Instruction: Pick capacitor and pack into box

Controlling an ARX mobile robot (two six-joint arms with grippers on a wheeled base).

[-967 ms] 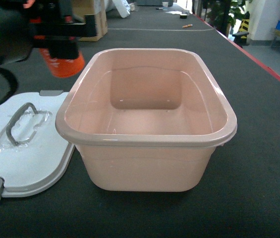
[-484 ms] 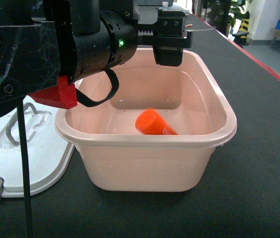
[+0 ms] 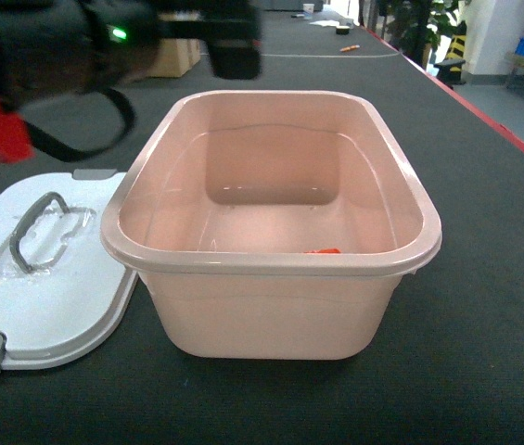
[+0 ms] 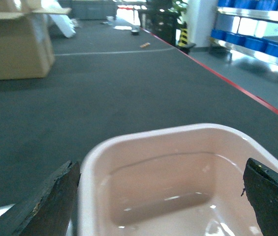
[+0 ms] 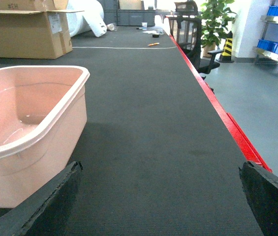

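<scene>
An orange sliver, probably the capacitor (image 3: 322, 250), is peeking over the pink plastic box (image 3: 271, 264) rim; both claws are spread, empty.

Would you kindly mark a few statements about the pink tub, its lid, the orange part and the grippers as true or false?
1. The light grey lid with its handle is clipped onto the pale pink plastic tub. False: it lies on the dark mat beside the tub, on the left in the head view.
2. A sliver of the orange capacitor shows inside the tub, behind its near rim. True.
3. The left gripper grips the capacitor. False: its fingers stand wide apart, nothing between them.
4. The right gripper is open above bare mat beside the tub. True.
5. The tub lies tipped on its side. False: it stands upright.
</scene>
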